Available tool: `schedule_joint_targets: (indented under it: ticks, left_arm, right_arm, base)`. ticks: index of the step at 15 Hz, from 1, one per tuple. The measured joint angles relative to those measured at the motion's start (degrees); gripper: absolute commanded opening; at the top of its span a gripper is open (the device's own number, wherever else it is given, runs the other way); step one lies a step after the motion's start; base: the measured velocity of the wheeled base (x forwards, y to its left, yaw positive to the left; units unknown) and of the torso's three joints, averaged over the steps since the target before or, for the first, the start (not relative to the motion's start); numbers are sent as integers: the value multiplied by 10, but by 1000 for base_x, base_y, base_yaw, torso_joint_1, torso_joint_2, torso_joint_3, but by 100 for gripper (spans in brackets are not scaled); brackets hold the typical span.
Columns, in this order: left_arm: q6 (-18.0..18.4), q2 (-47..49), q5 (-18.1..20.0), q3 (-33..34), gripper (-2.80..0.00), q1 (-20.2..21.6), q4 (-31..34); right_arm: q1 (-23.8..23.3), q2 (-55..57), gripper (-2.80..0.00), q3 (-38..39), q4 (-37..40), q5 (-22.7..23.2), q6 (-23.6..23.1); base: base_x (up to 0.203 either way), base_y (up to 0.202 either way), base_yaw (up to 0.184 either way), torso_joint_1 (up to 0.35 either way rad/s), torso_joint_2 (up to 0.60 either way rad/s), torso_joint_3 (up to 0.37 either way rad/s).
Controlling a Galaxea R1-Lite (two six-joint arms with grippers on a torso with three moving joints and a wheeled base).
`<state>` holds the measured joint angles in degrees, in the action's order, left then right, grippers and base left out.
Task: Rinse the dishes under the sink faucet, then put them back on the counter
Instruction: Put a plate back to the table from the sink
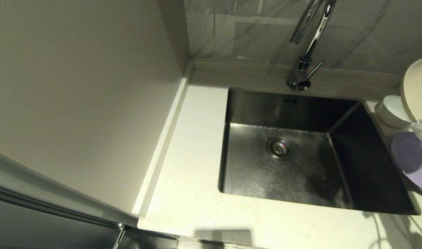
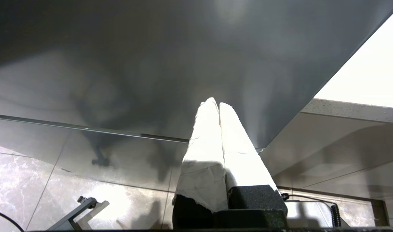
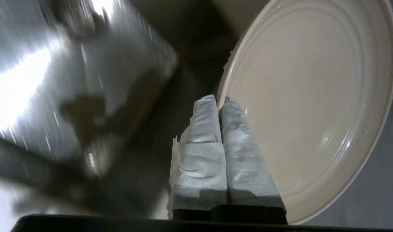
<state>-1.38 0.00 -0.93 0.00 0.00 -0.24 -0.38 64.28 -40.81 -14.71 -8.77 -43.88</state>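
Observation:
The cream-beige plate (image 1: 418, 88) stands tilted on edge at the far right, above the counter (image 1: 193, 166). My right gripper (image 3: 219, 98) is shut on the rim of this plate (image 3: 312, 96), which carries water drops. Just below it on the counter sit the small white bowl (image 1: 391, 110) and the pale lavender plate (image 1: 410, 157). The steel sink (image 1: 259, 173) holds nothing but its drain strainer (image 1: 279, 148). Behind the sink rises the chrome faucet (image 1: 309, 45). My left gripper (image 2: 215, 103) is shut on nothing, parked low beside a grey cabinet front.
A plain beige wall panel (image 1: 76, 86) closes off the left side. A raised beige ledge (image 1: 245, 67) runs behind the sink. Bare counter lies left of the sink and along its front edge (image 1: 266, 224).

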Motion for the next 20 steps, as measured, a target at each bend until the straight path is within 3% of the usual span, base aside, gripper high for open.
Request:
schedule_joint_targets:
  ticks: [4, 7, 12, 14, 20]
  left_arm:
    - [0, 0, 0, 0, -280, 0, 0]
    - [0, 0, 0, 0, -280, 0, 0]
    - [0, 0, 0, 0, -280, 0, 0]
    - [0, 0, 0, 0, -280, 0, 0]
    - [0, 0, 0, 0, -280, 0, 0]
  right_arm:
    - [-136, -82, -280, 117, 93, 52, -35]
    - [-219, -149, -280, 230, 98, 112, -57]
    - [-339, -233, -280, 353, 98, 160, -116]
    - [-361, -238, -280, 373, 96, 186, -132]
    - [-369, -198, -280, 382, 61, 187, -149]
  base:
    - [0, 0, 0, 0, 0, 0]
    - [0, 0, 0, 0, 0, 0]
    - [0, 0, 0, 0, 0, 0]
    - [0, 0, 0, 0, 0, 0]
    - [0, 0, 0, 0, 0, 0]
